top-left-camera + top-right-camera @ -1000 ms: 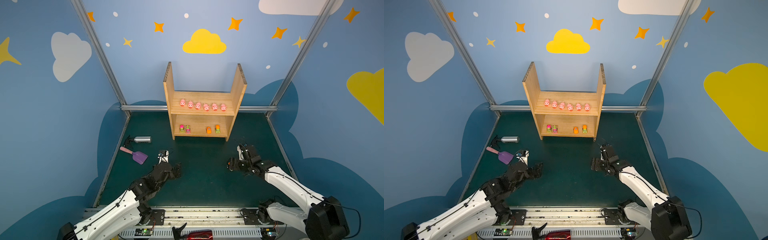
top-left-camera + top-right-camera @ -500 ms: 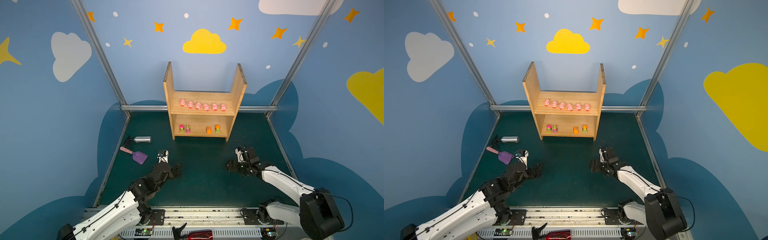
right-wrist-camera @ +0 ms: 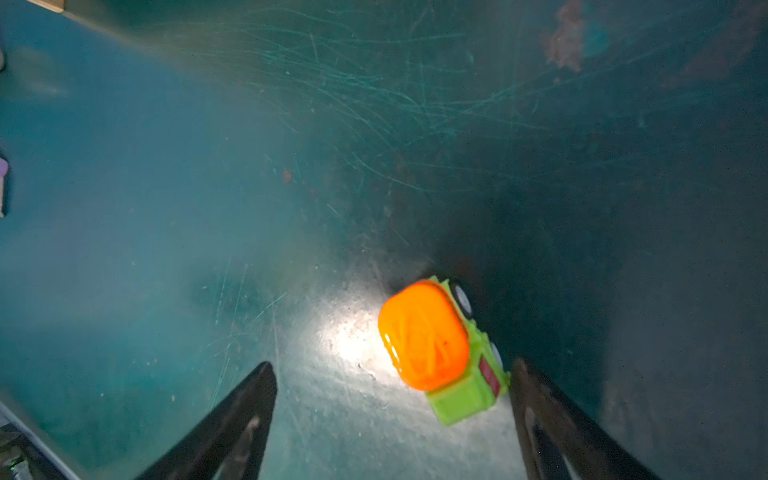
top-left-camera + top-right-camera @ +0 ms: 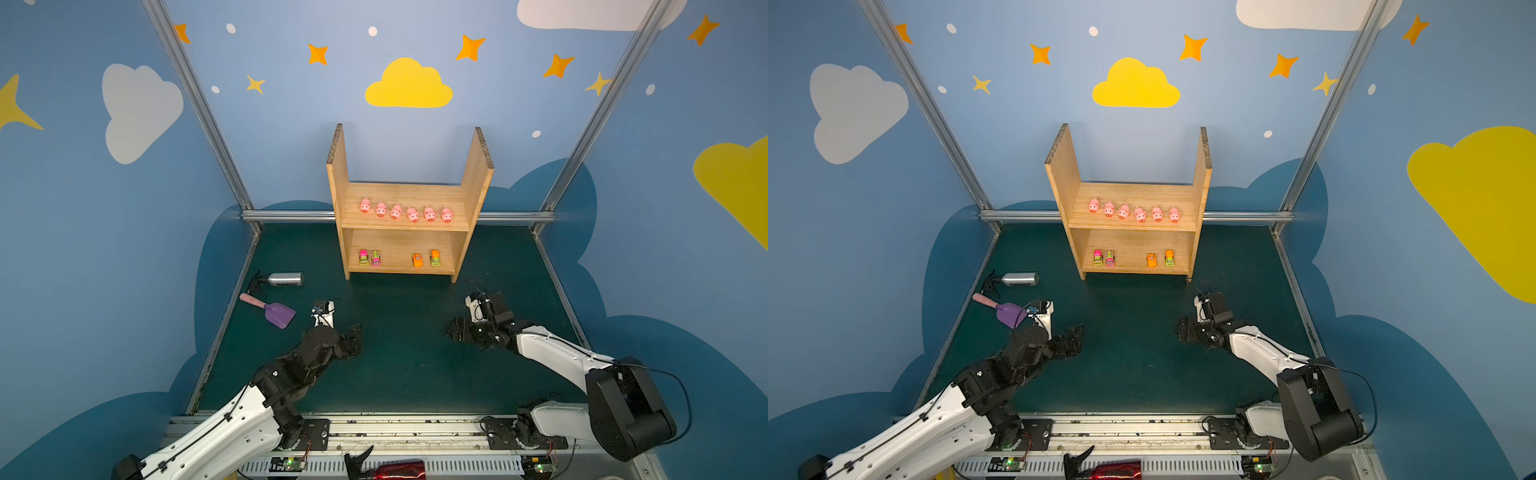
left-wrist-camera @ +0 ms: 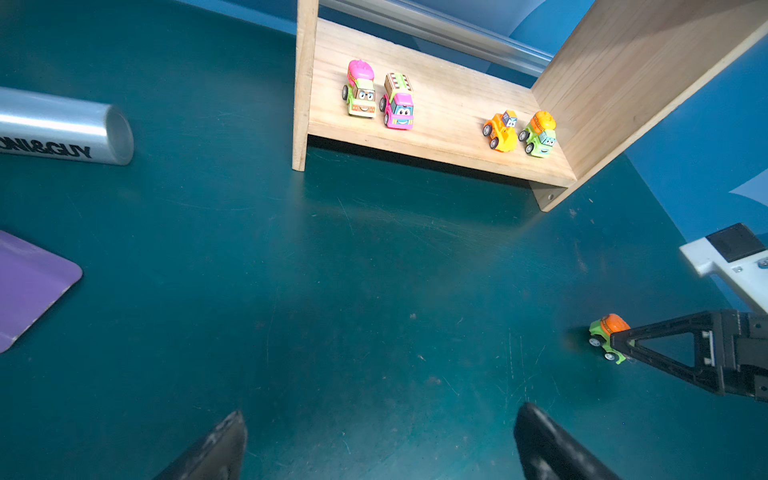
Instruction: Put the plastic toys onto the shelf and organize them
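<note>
Wide open across the middle of the green mat, right up to the shelf. Blocked at the left side by a silver bottle and purple scoop. Roomy on the lower board between the pink trucks and orange trucks; crowded on the upper board by a pig row.

Your truck off the shelf is lime green, orange drum. Pigs on it are pink, red snouts.

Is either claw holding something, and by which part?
Nothing is held. The right gripper is open at the green-and-orange truck on the table; the left gripper is open, empty.
</note>
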Controlling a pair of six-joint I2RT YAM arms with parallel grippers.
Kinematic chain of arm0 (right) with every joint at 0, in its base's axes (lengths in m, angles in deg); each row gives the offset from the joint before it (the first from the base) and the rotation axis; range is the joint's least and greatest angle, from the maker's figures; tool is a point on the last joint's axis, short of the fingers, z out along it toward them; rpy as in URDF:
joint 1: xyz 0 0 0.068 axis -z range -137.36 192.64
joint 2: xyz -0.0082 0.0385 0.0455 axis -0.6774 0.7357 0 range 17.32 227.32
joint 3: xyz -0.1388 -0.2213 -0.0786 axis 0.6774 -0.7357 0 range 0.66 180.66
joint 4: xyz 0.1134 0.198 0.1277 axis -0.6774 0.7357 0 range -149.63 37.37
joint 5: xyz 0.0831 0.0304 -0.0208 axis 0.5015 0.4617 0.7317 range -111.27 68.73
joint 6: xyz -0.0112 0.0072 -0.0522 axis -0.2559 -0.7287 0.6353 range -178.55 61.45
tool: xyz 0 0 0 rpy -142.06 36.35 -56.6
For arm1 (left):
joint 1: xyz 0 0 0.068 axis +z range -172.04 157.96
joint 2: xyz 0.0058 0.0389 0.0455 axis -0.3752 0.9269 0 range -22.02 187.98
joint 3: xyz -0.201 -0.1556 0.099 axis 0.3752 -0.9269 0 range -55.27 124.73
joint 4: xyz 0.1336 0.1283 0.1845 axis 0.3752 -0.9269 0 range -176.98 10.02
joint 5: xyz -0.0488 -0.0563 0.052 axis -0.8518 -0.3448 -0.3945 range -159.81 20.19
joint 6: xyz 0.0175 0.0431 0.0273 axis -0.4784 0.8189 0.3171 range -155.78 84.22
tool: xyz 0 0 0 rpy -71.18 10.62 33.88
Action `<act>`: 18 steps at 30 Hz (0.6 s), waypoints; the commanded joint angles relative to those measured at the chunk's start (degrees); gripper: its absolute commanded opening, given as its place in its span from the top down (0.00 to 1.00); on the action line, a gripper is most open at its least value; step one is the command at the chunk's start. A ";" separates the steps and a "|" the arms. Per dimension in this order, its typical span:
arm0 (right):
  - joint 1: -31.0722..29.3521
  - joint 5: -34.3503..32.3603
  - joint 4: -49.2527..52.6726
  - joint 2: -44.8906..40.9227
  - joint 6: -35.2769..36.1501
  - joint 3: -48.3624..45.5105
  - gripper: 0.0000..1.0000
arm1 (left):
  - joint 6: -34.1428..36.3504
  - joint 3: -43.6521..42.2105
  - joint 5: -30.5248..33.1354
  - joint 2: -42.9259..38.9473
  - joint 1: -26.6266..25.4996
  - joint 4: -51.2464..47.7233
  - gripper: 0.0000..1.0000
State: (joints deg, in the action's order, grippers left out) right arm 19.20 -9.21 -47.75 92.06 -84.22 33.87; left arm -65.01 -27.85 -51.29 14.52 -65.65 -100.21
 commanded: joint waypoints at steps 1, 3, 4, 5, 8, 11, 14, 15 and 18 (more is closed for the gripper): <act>-0.75 1.82 -0.57 -1.70 -0.29 0.08 0.13 | -0.19 1.06 0.36 -1.14 0.19 -1.23 0.00; -1.69 1.97 -0.21 -2.33 -0.68 0.10 0.14 | -0.20 1.06 0.30 -1.60 0.18 -1.50 0.00; -2.09 1.86 0.07 -2.53 -0.86 0.16 0.14 | -0.22 1.08 0.31 -1.86 0.22 -1.70 0.00; -2.65 1.67 0.23 -2.80 -1.17 0.10 0.14 | -0.21 0.97 0.28 -2.09 0.20 -1.89 0.00; -4.18 0.99 1.10 -3.33 -1.65 0.53 0.14 | -0.22 0.88 0.17 -2.76 0.17 -2.34 0.00; -5.01 -0.46 1.93 -3.81 -2.25 0.80 0.15 | -0.34 0.80 0.09 -3.44 0.20 -2.74 0.00; -5.21 -3.67 3.79 -4.34 -2.57 0.91 0.15 | -0.58 0.79 -0.22 -3.97 0.20 -3.21 0.00; -5.26 -4.56 4.42 -4.43 -2.81 0.89 0.15 | -0.64 0.79 -0.27 -4.12 0.20 -3.43 0.00; -5.30 -7.12 5.28 -4.62 -4.29 0.39 0.15 | -0.83 0.56 -0.36 -4.75 0.22 -3.57 0.00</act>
State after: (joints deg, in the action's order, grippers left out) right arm 14.10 -12.34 -45.19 88.45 -86.84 33.87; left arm -65.23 -27.85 -51.35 10.54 -65.65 -102.59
